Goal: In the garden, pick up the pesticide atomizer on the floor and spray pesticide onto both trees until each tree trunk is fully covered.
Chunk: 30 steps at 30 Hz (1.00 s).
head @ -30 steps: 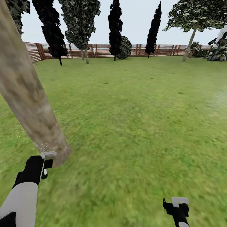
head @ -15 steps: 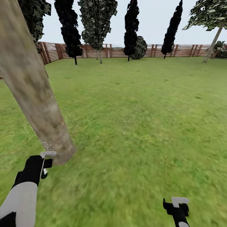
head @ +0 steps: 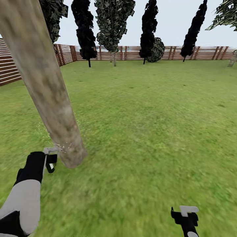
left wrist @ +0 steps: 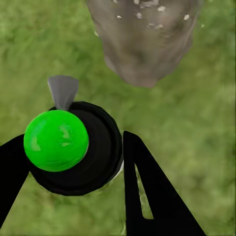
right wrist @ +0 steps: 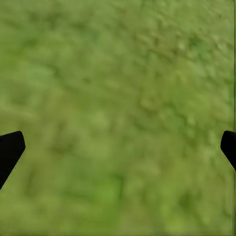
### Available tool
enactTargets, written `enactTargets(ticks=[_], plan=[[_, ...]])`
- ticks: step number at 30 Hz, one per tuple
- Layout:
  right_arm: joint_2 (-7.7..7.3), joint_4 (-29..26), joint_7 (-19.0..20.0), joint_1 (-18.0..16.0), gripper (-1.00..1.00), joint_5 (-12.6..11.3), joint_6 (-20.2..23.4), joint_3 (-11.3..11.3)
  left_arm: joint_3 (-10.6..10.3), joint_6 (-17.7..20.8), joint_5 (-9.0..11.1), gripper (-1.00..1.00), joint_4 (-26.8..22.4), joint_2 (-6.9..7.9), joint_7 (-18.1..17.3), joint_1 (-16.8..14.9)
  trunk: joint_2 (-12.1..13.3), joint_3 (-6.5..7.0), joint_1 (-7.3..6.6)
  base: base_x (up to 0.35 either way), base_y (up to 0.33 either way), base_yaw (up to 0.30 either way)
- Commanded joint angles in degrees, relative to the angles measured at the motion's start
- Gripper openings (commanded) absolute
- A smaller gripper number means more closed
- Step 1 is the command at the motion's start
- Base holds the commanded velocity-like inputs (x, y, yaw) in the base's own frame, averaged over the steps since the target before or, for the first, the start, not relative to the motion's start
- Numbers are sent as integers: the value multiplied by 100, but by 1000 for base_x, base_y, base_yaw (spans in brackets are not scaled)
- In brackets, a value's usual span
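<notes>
A thick pale mottled tree trunk (head: 49,92) leans up from its base on the grass at the left of the head view. My left gripper (head: 48,160) sits just beside that base, shut on the pesticide atomizer (head: 50,150). In the left wrist view the atomizer (left wrist: 73,147) is a black round body with a bright green cap and a grey nozzle (left wrist: 63,91) aimed at the trunk's base (left wrist: 142,44). White pesticide specks (head: 62,146) dot the lower trunk and also show as specks (left wrist: 147,12) close up. My right gripper (head: 187,213) hangs open over bare grass (right wrist: 118,98).
A brown slatted fence (head: 131,52) rings the lawn at the back and left. Several dark, narrow trees (head: 149,29) and a round bush (head: 156,49) stand along it. Wide green lawn (head: 158,125) stretches ahead and to the right.
The camera has turned left, so the trunk and far trees sit further right in the picture. My left gripper with the atomizer has risen slightly toward the trunk's base, where more specks show.
</notes>
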Motion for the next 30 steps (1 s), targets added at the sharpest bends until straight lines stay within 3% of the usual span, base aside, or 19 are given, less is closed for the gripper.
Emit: enactTargets(ticks=[1, 3, 6, 19, 30], plan=[[-9, 2, -10, -3, 100, -56, -17, 53, 12, 96, -87, -100, -6, 0, -157, -93, -2, -6, -1, 0, 0, 0], [-15, 2, -8, -3, 100, -56, -17, 51, -226, 315, -120, -100, -16, 53, -418, -184, -2, -6, -1, 0, 0, 0], [-8, -3, -7, -3, 100, -56, -17, 51, -425, 363, -132, -100, -69, 63, -470, -145, -2, -6, -1, 0, -4, 0], [-7, -7, -7, -3, 100, -56, -17, 60, -427, 367, -134, -100, -76, 81, -474, -141, -2, -6, -1, 3, -253, 22], [-6, -7, -13, -3, 100, -56, -17, 54, -428, 361, -132, -100, -85, 76, -474, -144, -2, -6, -1, 206, -197, 175]])
